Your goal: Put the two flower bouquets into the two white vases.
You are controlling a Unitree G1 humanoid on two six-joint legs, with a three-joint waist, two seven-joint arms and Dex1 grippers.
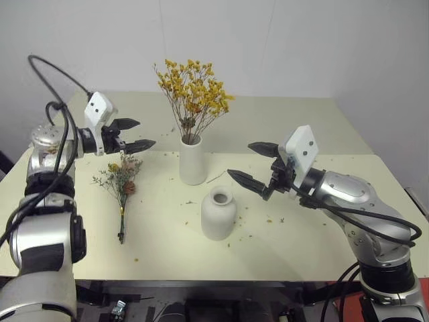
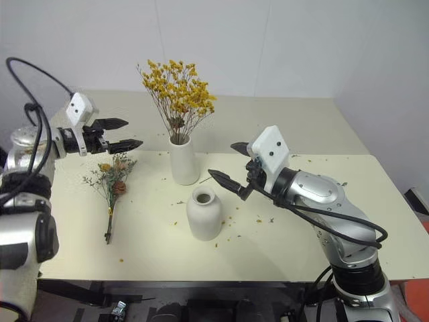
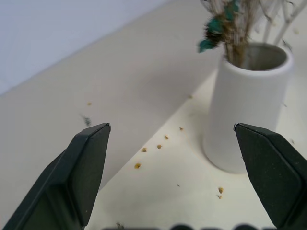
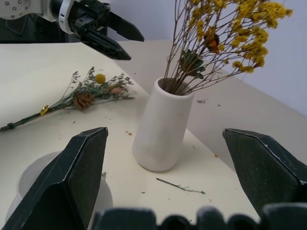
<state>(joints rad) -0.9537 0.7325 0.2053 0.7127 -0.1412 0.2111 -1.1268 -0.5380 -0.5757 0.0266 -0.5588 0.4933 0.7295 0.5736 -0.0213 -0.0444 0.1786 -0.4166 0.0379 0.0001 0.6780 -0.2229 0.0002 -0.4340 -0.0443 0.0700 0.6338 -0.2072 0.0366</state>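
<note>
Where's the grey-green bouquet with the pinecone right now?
The grey-green bouquet lies flat on the table on the robot's left, left of the rounded vase, just below the open left gripper; nothing holds it.

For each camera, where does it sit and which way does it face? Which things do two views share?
Left and right eye views: on the head, looking forward and down at the table; both arms show, left gripper and right gripper open.
Left wrist view: along its two fingers toward the taller vase.
Right wrist view: along its fingers toward the yellow bouquet, the grey-green bouquet lying on the table, and the left gripper.
Shared: both wrist views show the taller vase.
</note>
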